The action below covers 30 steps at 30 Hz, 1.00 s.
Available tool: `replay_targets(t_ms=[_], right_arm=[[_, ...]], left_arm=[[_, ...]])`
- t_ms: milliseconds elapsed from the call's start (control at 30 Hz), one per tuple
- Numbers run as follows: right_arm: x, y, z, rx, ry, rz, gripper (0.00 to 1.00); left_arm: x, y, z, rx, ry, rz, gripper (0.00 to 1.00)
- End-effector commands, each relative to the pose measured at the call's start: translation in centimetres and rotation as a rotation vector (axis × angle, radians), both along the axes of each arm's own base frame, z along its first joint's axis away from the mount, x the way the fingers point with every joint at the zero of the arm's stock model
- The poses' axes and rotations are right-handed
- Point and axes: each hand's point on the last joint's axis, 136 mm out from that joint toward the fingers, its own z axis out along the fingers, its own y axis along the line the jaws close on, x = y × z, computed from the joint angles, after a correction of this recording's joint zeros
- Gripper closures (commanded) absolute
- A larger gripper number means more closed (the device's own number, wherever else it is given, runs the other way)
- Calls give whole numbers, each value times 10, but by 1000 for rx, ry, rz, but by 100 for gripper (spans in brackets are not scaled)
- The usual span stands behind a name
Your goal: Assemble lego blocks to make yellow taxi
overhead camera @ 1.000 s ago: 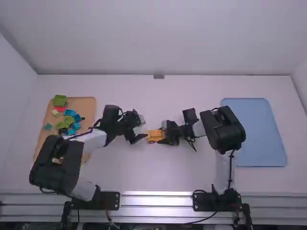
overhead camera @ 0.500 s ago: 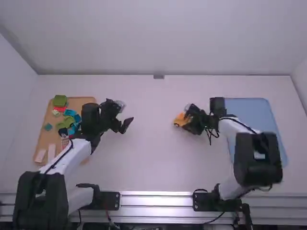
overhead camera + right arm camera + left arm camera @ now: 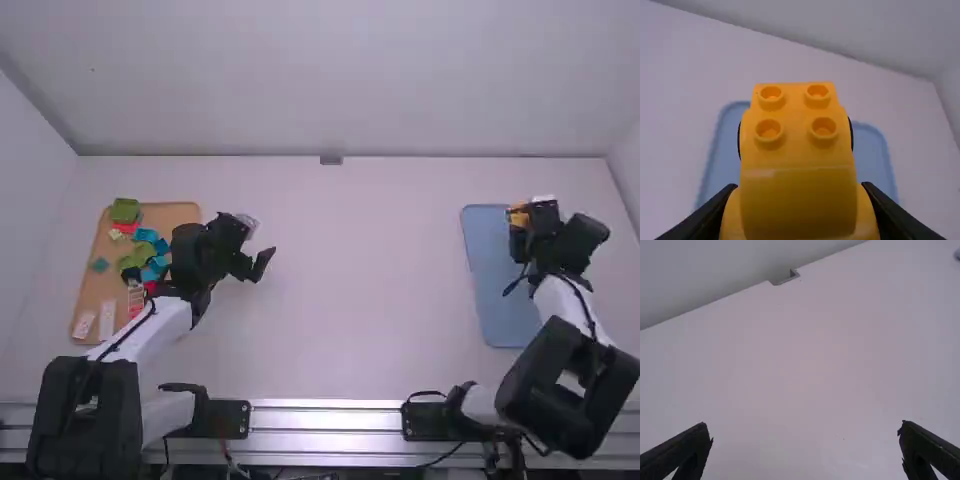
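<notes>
The yellow taxi [image 3: 797, 155], rounded, with four studs [image 3: 823, 127] and black wheels [image 3: 851, 133], is clamped in the right gripper [image 3: 520, 221] above the far part of the blue tray [image 3: 492, 300]; the left gripper [image 3: 262, 238] stands wide apart.

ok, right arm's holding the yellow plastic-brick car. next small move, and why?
I'd probably lower the right gripper toward the blue rectangular tray before opening: its fingers clamp both sides of the yellow car, which appears over the tray's far edge.
</notes>
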Motion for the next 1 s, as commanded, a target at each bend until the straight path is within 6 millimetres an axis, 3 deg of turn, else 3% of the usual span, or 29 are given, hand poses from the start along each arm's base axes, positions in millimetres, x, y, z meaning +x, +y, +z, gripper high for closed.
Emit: replay_targets(t_ms=[0,67,200,233,267,400,500,667,733,867,967], right_arm=[[-9,1,-34,208,29,-60,53],[-14,-5,-45,242,50,-96,54],[-25,-9,-71,311,119,-148,37],[-28,-8,-75,318,136,-153,23],[-31,-8,-77,317,152,-167,1],[-43,-13,-75,303,224,-250,1],[-50,-8,-61,304,289,-323,1],[-42,44,-9,322,348,-205,1],[-41,59,4,317,365,-166,1],[-38,115,36,295,411,-18,1],[-37,167,56,263,423,126,1]], left_arm=[[-1,-2,1,-3,-1,-1,1],[-1,-2,1,-4,-1,0,1],[0,-1,2,-29,6,18,1],[1,-1,5,-67,15,42,1],[4,0,9,-119,24,78,1],[12,7,16,-169,31,165,1],[17,8,20,-150,30,220,1],[23,1,35,5,34,349,1],[22,1,39,46,36,382,1],[16,-12,57,140,63,396,1],[11,-34,74,136,89,322,1]])
